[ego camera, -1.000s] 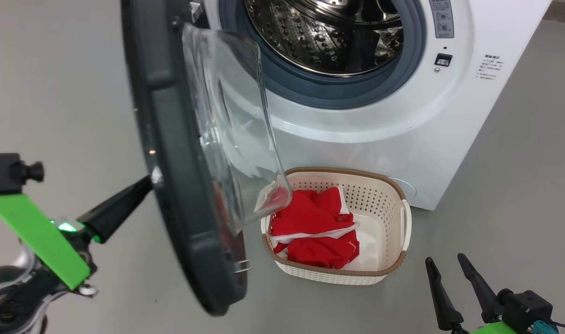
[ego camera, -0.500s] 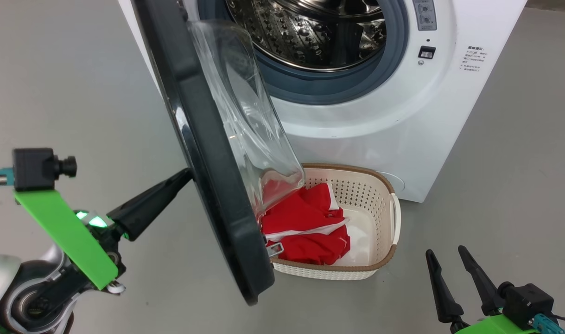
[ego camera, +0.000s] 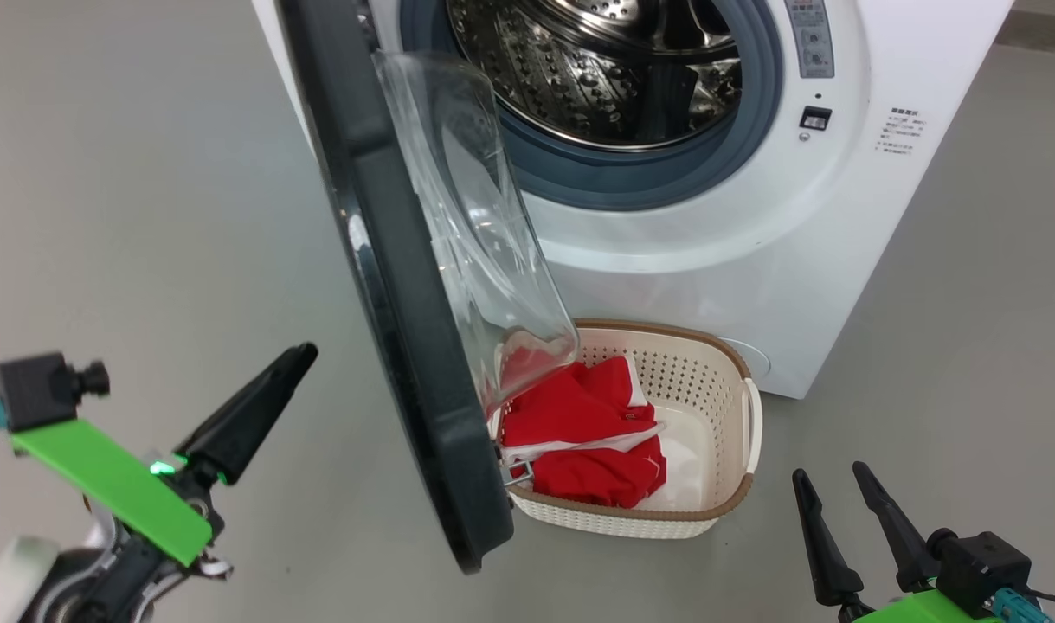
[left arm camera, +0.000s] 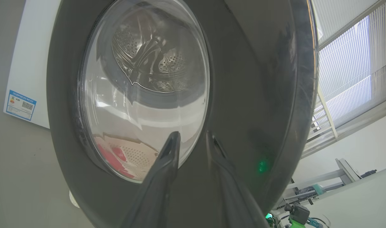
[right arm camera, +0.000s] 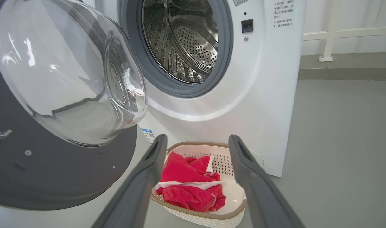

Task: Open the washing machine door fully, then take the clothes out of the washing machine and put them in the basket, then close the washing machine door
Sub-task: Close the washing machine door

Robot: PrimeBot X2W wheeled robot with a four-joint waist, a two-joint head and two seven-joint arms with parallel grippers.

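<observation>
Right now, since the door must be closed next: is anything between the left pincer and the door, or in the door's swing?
Nothing visible between the left pincer and the washing machine door. The basket sits near the door's lower edge; whether the swing clears it, I cannot tell.

You have one washing machine (ego camera: 665, 260), with one door (ego camera: 389, 260) hinged to its front and one blue label (left arm camera: 20, 104) on its front. One basket (ego camera: 614, 519) stands just before the washing machine and holds one heap of red clothes (ego camera: 588, 433); you can't count the garments in it. Two grippers face the washing machine, the left gripper (left arm camera: 192, 134) and the right gripper (ego camera: 830, 472), with two fingers (right arm camera: 142, 177) each.
</observation>
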